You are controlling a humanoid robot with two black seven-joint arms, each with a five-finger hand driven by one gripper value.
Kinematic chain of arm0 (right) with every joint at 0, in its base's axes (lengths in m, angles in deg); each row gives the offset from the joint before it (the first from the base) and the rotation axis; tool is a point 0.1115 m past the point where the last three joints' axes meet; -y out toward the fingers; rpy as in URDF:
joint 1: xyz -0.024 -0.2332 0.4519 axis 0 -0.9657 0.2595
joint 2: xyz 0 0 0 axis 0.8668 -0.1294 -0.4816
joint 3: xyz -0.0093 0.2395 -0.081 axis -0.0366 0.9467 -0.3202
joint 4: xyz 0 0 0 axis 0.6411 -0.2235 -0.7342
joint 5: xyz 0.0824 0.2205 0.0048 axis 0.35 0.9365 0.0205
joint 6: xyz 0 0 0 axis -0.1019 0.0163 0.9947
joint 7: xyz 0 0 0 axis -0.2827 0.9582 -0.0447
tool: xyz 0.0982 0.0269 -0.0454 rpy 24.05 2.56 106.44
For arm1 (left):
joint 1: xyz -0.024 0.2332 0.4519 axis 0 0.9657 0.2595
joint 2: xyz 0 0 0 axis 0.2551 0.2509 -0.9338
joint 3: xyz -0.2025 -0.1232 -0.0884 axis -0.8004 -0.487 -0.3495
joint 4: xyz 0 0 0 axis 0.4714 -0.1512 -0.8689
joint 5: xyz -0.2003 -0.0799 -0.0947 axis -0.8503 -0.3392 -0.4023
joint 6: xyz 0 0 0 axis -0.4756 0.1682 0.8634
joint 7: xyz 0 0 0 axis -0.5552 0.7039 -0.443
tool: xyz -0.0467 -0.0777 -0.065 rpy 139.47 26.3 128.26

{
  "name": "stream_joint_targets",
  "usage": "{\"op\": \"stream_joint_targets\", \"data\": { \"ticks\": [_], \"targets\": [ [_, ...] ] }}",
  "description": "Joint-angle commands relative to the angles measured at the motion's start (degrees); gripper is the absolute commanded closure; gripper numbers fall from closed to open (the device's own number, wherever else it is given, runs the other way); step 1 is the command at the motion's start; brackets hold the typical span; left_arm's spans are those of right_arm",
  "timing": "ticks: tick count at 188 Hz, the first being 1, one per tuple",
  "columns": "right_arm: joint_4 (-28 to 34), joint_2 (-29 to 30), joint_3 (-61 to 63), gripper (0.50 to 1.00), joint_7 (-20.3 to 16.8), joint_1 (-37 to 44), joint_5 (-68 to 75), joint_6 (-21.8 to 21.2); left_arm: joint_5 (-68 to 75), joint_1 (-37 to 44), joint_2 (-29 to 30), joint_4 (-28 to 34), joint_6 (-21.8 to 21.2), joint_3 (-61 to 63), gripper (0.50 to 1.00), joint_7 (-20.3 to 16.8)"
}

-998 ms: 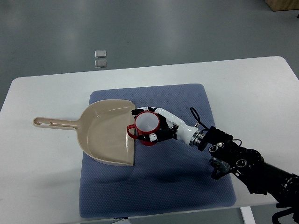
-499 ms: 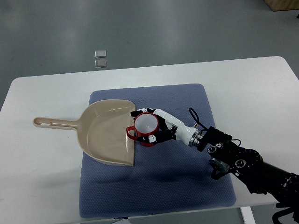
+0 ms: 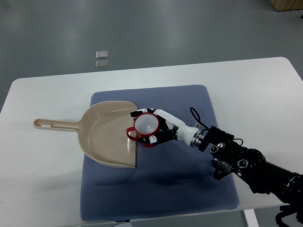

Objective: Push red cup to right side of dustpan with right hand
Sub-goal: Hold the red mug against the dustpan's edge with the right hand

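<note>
Red cup (image 3: 146,129) stands upright at the dustpan's (image 3: 108,135) three o'clock edge, right hand (image 3: 162,128) fingers (image 3: 154,138) curled around it, cradling it to steer the push.

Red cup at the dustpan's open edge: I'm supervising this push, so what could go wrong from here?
The red cup already overlaps the dustpan lip, so it may ride inside rather than stop on its right. With the right hand wrapped around it, further pushing might tip the cup or shove the dustpan across the blue mat.
</note>
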Motion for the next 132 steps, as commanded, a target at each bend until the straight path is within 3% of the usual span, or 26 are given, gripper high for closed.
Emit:
{"op": "stream_joint_targets", "data": {
  "ticks": [1,81,132],
  "targets": [
    [0.01,0.00,-0.20,0.646,0.00,0.02,-0.04,-0.07,0.00,0.00,0.00,0.00,-0.01,0.00,0.500,0.00],
    [0.01,0.00,-2.13,0.644,0.00,0.02,-0.04,1.25,0.00,0.00,0.00,0.00,-0.01,0.00,0.500,0.00],
    [0.01,0.00,-2.40,0.589,0.00,0.02,-0.04,1.25,0.00,0.00,0.00,0.00,-0.01,0.00,0.500,0.00]
  ]
}}
